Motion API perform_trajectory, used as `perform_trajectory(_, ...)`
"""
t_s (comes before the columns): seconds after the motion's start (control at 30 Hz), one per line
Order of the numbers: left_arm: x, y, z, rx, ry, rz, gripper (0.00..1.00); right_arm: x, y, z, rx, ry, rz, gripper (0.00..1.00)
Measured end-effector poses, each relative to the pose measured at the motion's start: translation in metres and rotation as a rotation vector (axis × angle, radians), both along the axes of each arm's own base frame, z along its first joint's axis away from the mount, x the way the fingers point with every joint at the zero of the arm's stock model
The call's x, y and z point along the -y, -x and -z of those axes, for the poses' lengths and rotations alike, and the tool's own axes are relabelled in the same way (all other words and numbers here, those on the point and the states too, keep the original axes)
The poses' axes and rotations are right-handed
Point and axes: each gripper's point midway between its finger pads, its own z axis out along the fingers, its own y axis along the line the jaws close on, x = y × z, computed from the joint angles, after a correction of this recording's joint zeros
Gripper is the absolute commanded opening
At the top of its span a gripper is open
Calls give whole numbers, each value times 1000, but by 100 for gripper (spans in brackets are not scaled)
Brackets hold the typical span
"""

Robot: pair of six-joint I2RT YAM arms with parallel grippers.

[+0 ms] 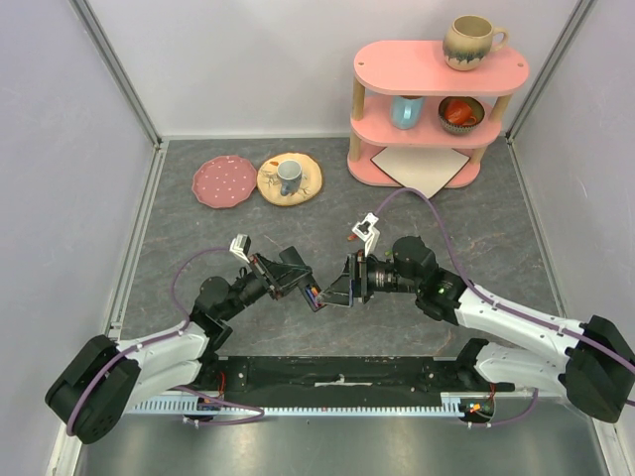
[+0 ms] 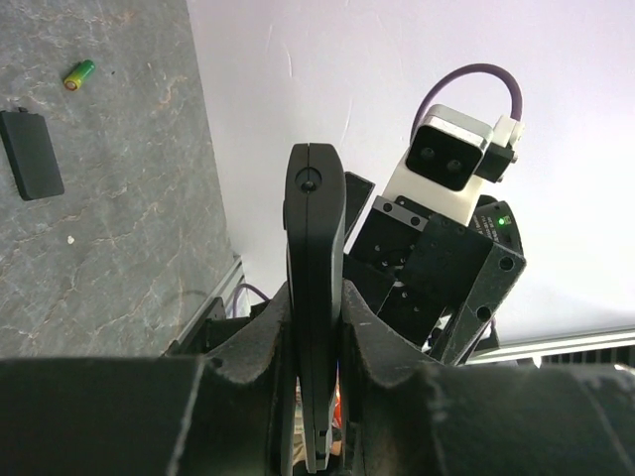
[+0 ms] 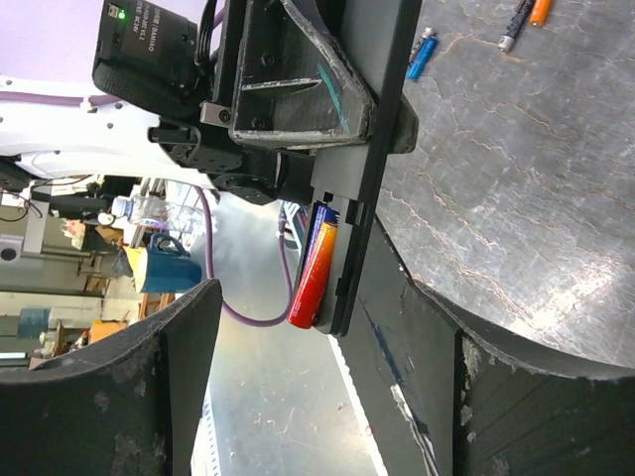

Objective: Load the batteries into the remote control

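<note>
left gripper [image 2: 316, 332] is clamping the remote control [image 2: 315, 238] by its edges, up off the table [image 2: 109, 258]. right gripper [image 1: 339, 289] is hanging wide open right beside the remote's end, gripping nothing. two batteries [image 3: 314, 268] are sitting in its slot, and a green battery [image 2: 79, 73] is lying loose on the table

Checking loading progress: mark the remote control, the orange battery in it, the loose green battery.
remote control [image 2: 316, 248]: left wrist view, narrow edge
orange battery [image 3: 316, 263]: right wrist view, middle
green battery [image 2: 79, 74]: left wrist view, middle
</note>
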Motion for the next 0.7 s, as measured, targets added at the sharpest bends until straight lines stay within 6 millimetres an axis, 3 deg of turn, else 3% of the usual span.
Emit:
perform_trajectory(0.27, 2, 1, -7, 9, 17, 15, 2, -6, 6, -2, 9, -30, -38, 70)
perform_trajectory(0.7, 3, 2, -8, 1, 24, 22, 2, -10, 7, 3, -24, -56, -33, 65)
